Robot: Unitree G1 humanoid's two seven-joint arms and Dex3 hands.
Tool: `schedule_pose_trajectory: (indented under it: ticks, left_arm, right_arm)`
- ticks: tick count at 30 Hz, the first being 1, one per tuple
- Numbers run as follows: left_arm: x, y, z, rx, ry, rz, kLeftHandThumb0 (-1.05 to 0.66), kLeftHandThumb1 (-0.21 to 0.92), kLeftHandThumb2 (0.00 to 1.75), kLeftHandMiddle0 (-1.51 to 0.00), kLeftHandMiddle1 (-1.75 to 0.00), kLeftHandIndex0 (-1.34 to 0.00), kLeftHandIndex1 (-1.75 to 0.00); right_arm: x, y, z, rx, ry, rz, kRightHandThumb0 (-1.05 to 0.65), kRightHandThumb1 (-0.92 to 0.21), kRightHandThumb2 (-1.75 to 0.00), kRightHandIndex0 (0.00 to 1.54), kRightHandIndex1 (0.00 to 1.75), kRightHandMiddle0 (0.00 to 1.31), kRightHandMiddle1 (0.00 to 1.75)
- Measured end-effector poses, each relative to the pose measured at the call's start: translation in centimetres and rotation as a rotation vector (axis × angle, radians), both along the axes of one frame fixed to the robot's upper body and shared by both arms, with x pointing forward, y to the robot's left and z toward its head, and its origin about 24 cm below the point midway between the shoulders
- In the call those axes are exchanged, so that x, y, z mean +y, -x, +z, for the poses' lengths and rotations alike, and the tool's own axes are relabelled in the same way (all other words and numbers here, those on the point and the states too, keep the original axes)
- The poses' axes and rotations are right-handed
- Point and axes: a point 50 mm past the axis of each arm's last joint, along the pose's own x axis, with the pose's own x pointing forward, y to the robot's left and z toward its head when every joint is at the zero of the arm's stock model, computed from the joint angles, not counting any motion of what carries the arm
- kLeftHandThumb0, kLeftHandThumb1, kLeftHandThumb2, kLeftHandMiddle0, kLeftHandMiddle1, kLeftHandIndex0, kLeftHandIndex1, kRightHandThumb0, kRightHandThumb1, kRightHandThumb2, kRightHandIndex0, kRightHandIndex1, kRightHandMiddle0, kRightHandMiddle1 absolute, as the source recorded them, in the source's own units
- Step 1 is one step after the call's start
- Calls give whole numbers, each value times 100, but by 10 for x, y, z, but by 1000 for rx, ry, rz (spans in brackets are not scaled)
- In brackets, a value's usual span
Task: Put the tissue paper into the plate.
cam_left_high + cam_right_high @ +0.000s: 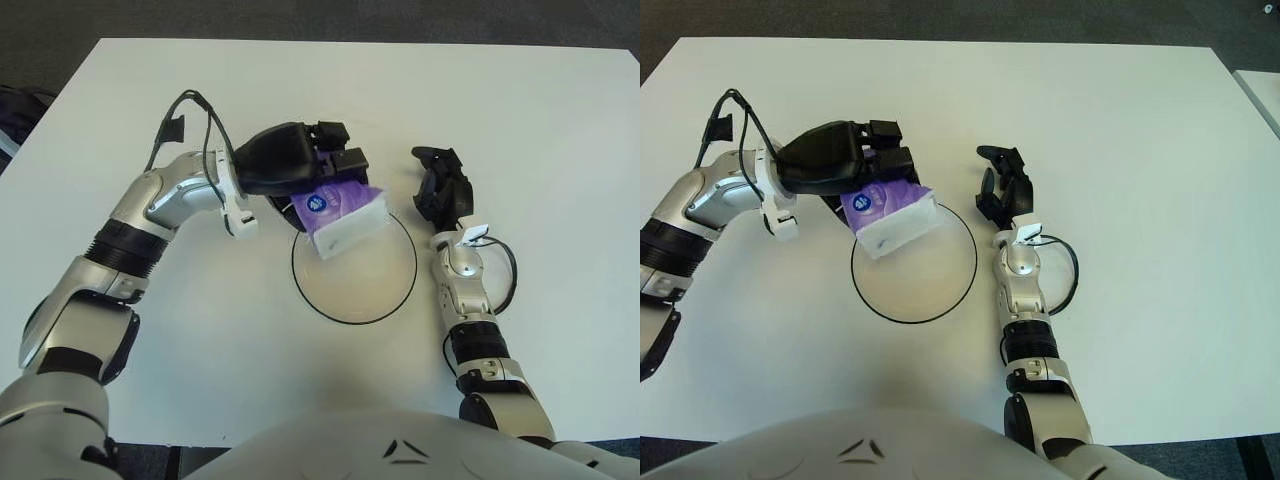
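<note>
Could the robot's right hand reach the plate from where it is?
Probably yes. The right hand shows just beside the plate on its right, with only bare table between. The left hand holds the tissue pack over the plate's far left edge, leaving the near side free.

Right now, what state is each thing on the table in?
tissue pack: held by the left hand, tilted, over the plate's far-left rim; whether it touches the plate I cannot tell.
plate: upright on the table, nothing lying in it.
left hand: fingers closed on the tissue pack.
right hand: beside the plate's right rim, holding nothing.
</note>
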Motion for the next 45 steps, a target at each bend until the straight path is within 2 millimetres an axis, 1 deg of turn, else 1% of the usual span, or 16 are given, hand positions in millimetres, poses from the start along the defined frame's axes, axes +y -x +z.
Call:
schedule_pose_trajectory:
  ticks: [8, 13, 17, 21, 25, 39, 45]
  left_arm:
    - [1, 0, 2, 3, -174, 15, -45, 35, 126, -107, -175, -57, -175]
    - [0, -1, 4, -3, -209, 23, -45, 35, 127, -107, -175, -58, -175]
    - [-1, -1, 0, -6, -227, 30, -45, 35, 127, -107, -175, -58, -175]
    - [-1, 0, -11, 16, -232, 35, -45, 36, 125, -105, -175, -57, -175]
    - [-1, 0, -17, 38, -225, 36, -44, 38, 123, -105, -175, -55, -175]
    - [0, -1, -18, 42, -206, 29, -43, 42, 118, -105, -175, -52, -175]
    - [-2, 1, -19, 45, -150, 14, -43, 45, 115, -105, -175, -50, -175]
  right_arm:
    - [1, 0, 0, -3, -8, -14, -48, -92, -82, 55, 67, 32, 103]
    - [1, 0, 0, -3, -11, -17, -48, -92, -82, 55, 67, 32, 103]
    - [1, 0, 0, -2, -12, -22, -48, -92, -82, 55, 67, 32, 103]
    - [2, 0, 0, -3, -13, -22, -48, -92, -82, 55, 67, 32, 103]
    - [2, 0, 0, -3, -14, -22, -48, -92, -81, 55, 67, 32, 103]
    - [2, 0, 0, -3, -14, -20, -48, -92, -81, 55, 67, 32, 103]
    - [2, 0, 0, -3, -14, -20, -49, -92, -82, 55, 67, 32, 103]
